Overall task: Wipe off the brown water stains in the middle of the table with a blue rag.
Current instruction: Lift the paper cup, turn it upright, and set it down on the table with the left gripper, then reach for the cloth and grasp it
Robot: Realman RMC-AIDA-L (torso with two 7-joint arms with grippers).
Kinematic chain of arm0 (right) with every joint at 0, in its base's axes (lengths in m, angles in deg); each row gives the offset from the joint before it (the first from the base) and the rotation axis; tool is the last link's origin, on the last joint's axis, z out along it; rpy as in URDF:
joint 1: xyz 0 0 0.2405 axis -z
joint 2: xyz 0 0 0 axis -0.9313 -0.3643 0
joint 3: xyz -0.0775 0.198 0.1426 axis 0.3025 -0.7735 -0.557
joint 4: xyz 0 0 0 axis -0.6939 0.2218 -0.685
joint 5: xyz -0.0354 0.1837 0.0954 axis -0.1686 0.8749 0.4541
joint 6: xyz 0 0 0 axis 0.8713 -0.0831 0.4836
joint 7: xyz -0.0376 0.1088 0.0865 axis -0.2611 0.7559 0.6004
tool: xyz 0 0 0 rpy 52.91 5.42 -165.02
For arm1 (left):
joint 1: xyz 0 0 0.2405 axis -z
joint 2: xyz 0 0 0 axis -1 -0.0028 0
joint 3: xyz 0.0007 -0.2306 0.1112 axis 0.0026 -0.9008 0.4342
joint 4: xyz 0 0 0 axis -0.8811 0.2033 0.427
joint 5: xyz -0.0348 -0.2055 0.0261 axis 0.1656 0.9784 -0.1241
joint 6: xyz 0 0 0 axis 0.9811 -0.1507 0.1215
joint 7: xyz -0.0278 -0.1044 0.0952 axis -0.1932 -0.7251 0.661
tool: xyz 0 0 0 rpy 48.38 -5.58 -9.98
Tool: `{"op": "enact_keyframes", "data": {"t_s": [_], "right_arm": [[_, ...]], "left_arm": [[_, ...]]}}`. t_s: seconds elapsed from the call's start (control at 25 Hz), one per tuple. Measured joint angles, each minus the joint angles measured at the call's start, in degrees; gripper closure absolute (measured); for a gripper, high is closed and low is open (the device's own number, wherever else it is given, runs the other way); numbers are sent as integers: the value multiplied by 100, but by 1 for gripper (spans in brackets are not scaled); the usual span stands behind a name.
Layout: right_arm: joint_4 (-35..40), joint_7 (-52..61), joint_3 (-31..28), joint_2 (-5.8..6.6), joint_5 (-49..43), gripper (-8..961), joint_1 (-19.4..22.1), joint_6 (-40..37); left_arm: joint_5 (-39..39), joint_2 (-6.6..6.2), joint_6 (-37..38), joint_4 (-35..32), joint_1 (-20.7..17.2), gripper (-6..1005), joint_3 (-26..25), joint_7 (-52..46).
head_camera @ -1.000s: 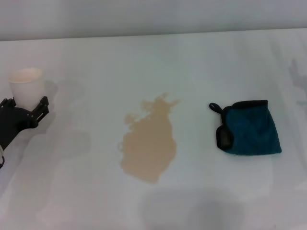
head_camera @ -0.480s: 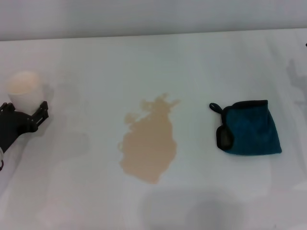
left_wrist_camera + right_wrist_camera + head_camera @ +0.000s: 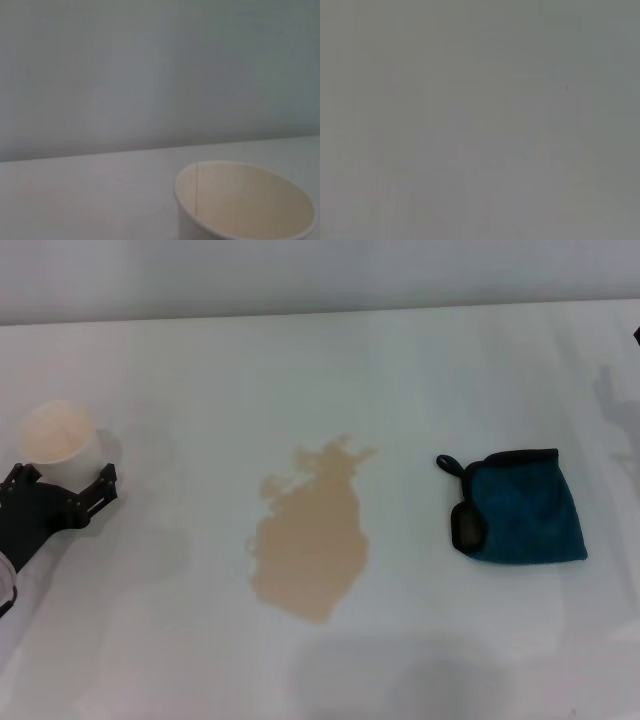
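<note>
Since nothing blue touches anything brown yet, judged as barely begun: all the wiping left to do.

Widest of all, the table [image 3: 320, 360], white and matte, filling the head view from near edge to far wall. At its middle, the brown water stains [image 3: 310, 545]: one tan blotch, ragged and splashed at its far end, rounder at its near end, unsmeared, with no streaks or wipe marks. About as large as the cloth meant for it.

To the right of the blotch, apart from it with bare white between, the blue rag [image 3: 525, 515]: folded, fuzzy, dark teal with black edging, lying flat, a small black loop [image 3: 447, 462] sticking out at its far left corner. Held by nothing, touched by nothing.

Far off at the left, well apart from both, a white paper cup [image 3: 58, 435] with a beige inside, upright, seen close in the left wrist view too [image 3: 245, 205]. Just at its near side, the left gripper [image 3: 62, 480], spread wide, one black finger to each side of the cup's base, clamping nothing as far as can be told.

Right gripper just a black tip at the head view's right edge; only plain grey in the right wrist view.

Left to do, by judgement: reach the rag, take hold, carry it leftward onto the blotch, rub until the white shows through.
</note>
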State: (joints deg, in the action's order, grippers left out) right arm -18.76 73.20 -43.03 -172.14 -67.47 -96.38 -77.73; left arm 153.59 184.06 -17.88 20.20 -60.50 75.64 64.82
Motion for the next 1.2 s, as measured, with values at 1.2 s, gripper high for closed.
{"op": "enact_keyframes", "data": {"t_s": [1.2], "right_arm": [[-27, 349, 233, 38, -399, 148, 116, -407]], "left_arm": [[367, 17, -1890, 722, -805, 114, -115, -123]]}}
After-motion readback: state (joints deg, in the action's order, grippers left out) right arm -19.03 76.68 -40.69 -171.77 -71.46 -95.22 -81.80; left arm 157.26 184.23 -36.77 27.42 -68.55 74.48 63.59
